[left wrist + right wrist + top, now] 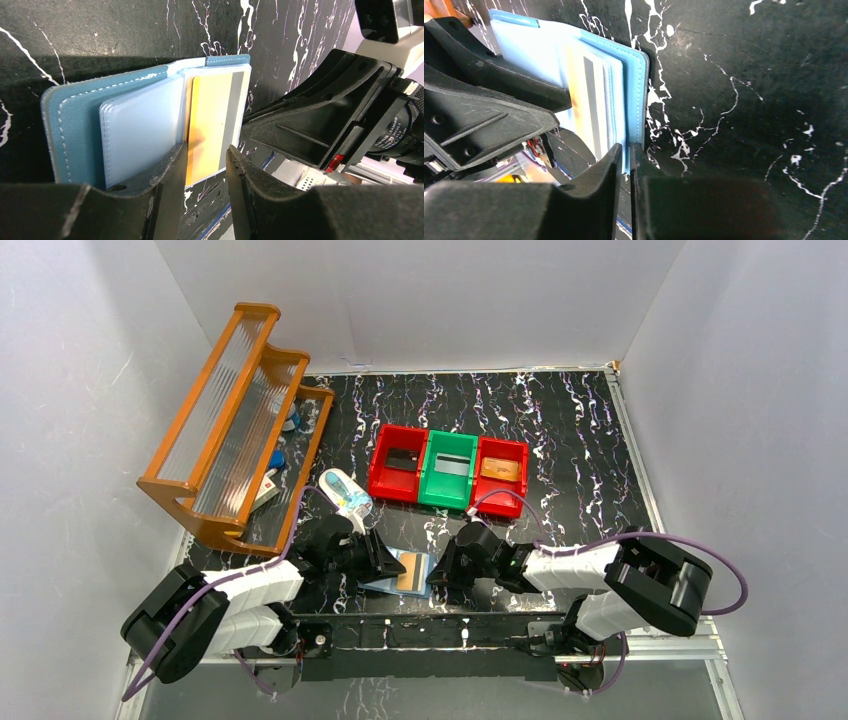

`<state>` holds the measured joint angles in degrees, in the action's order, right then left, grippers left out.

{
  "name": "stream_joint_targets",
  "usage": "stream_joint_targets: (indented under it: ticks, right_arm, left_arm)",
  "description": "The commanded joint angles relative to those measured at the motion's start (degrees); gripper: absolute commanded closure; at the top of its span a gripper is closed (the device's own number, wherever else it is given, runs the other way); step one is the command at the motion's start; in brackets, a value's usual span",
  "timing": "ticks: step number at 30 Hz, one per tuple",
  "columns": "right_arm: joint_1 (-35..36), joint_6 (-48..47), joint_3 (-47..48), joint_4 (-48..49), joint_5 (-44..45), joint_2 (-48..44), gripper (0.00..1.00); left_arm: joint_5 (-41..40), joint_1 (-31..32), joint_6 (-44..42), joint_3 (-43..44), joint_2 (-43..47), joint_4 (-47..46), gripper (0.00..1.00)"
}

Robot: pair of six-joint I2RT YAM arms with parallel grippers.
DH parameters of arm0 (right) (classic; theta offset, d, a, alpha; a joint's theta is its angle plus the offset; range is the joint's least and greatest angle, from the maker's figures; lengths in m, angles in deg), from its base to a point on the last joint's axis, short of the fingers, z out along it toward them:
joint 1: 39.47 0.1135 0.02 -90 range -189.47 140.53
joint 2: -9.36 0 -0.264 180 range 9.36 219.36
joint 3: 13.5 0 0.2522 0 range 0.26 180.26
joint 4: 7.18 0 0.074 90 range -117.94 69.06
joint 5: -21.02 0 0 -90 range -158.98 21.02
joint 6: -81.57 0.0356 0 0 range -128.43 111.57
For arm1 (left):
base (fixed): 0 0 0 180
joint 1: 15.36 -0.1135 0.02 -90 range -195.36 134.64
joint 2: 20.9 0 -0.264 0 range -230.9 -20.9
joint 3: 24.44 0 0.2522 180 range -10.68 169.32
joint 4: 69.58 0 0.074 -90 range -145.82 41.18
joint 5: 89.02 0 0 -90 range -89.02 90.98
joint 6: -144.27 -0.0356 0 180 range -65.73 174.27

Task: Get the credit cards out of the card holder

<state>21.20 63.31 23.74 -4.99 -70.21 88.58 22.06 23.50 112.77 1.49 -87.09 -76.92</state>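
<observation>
The blue card holder (415, 562) lies open at the table's near edge between my two grippers. A tan-orange credit card (210, 125) with a grey stripe sits in its pale pocket. My left gripper (206, 160) is open, its fingers straddling the card's near edge, one finger resting on the pocket (140, 130). My right gripper (629, 152) is shut at the right edge of the holder's blue cover (636, 85). The card shows beside it in the right wrist view (576, 110). In the top view the left gripper (385, 562) and right gripper (440, 575) face each other.
Three joined bins stand mid-table: a red one (380, 475) holding a black card, a green one (447, 498) holding a grey card, and a red one (520, 455) holding a tan-orange card. A white-and-blue oval case (347, 495) and a wooden rack (235, 425) are on the left.
</observation>
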Motion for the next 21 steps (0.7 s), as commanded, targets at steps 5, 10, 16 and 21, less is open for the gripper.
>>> stream_joint_targets:
  ticks: [5, 10, 16, 21]
  right_arm:
    - [0.2, -3.6, 2.3, -1.9, -0.6, 0.3, 0.86]
    - [0.3, -3.4, 2.5, -1.9, 0.3, -2.3, 0.8]
    - [0.3, -4.2, 4.5, -2.9, 0.5, -3.8, 0.71]
    - [0.3, -4.4, 6.3, -3.9, 0.8, -2.0, 0.7]
  left_arm:
    - [-1.0, 0.1, -1.6, 0.4, 0.3, 2.4, 0.66]
    - [-1.3, 0.2, -1.9, 0.6, 1.2, 3.6, 0.66]
    - [-1.3, 0.1, -2.5, 1.2, 2.0, 4.8, 0.66]
    - [-0.8, 0.2, -2.7, 1.6, 1.8, 5.0, 0.65]
